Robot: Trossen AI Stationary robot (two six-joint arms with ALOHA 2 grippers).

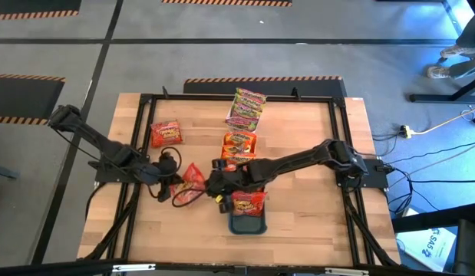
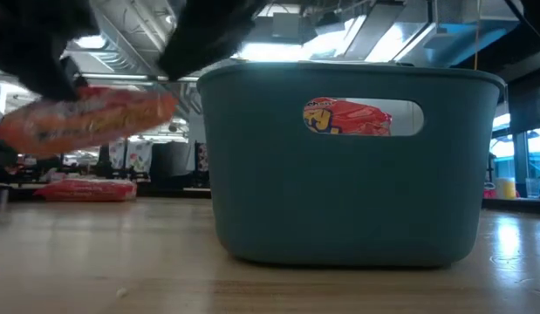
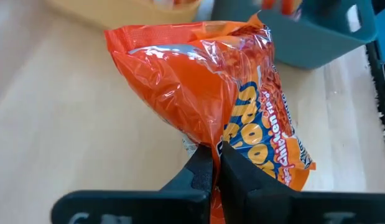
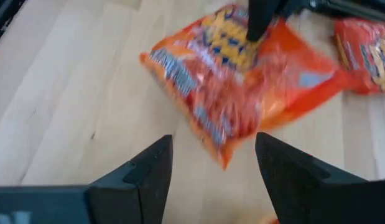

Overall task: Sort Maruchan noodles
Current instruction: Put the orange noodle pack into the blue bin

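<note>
I hold an orange Maruchan packet [image 1: 192, 184] [image 3: 198, 81] in my shut left gripper [image 1: 174, 182] [image 3: 216, 163], left of the table's middle. In the low view this packet [image 2: 86, 118] hangs above the wood. My right gripper [image 1: 215, 184] [image 4: 214, 168] is open just right of the packet [image 4: 236, 81], fingers either side without touching it. A red packet [image 1: 166, 133] lies flat toward the far left. Green-pink packets [image 1: 247, 109] lie at the far edge. One packet [image 1: 249, 202] [image 2: 348, 118] lies in the teal tray [image 1: 247, 225]. My left gripper pinches the orange packet between its two fingers at one end's edge [image 3: 208, 140], where the plastic gathers into creases. The fingers come from the table's left. The packet is lifted clear of the table and tilted, its body reaching away from the fingers toward the right gripper.
The teal tray [image 2: 348, 192] stands near the table's near edge, right beside my right gripper. An orange tray [image 1: 239, 146] with packets sits at the table's middle. A black frame [image 1: 145, 100] runs around the wooden top. Bare wood shows at the right and near left.
</note>
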